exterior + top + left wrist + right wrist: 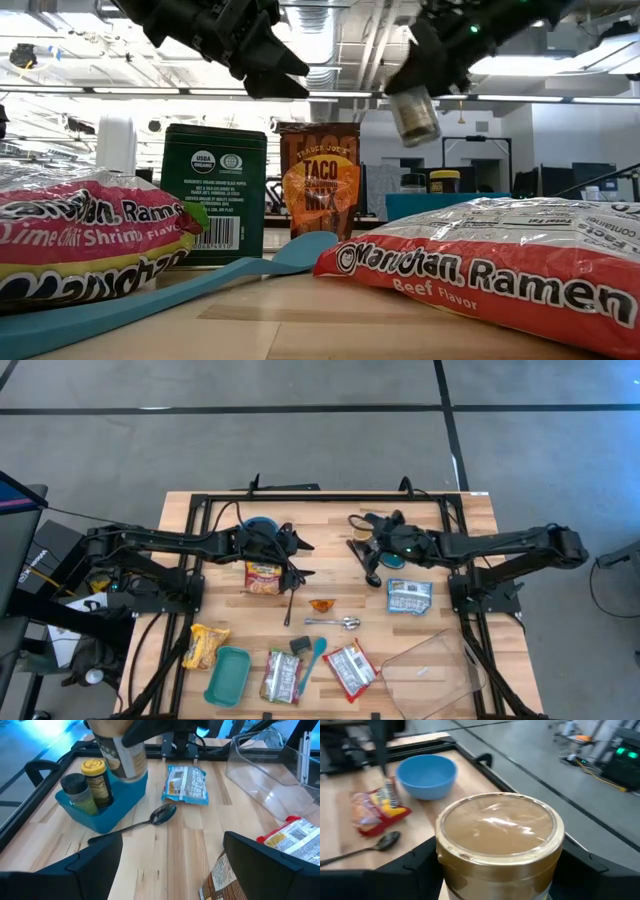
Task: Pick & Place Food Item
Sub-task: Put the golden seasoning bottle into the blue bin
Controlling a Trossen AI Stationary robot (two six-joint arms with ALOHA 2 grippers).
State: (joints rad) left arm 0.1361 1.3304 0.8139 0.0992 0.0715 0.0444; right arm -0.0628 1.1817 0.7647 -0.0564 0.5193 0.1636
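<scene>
Jar (497, 840): standing upright between the right end effector's fingers and hanging in the air, clear of the counter, above a blue bin; its gold-rimmed lid is showing a clear top.
Counter (440, 525): carrying wood planks inside a black frame, with food packs and utensils lying across it.
Right end effector (497, 870): gripping the jar on both sides with its jaws standing wide, at the far right-centre of the counter.
Left end effector (303, 559): hovering with jaws spread wide and holding nothing, near the counter's middle, just beside a ramen pack.
Clear tub (440, 660): lying at the near right corner.
Bin (107, 810): holding two upright spice bottles, one yellow-capped and one dark-capped.
Bowl (262, 528): sitting blue and upright at the far side, by the left arm.
Ramen pack (263, 577): lying flat just in front of the bowl.
Blue packet (408, 597): lying flat near the right arm.
Spoon (335, 622): resting on the wood at the centre, between the blue packet and the near packs.
</scene>
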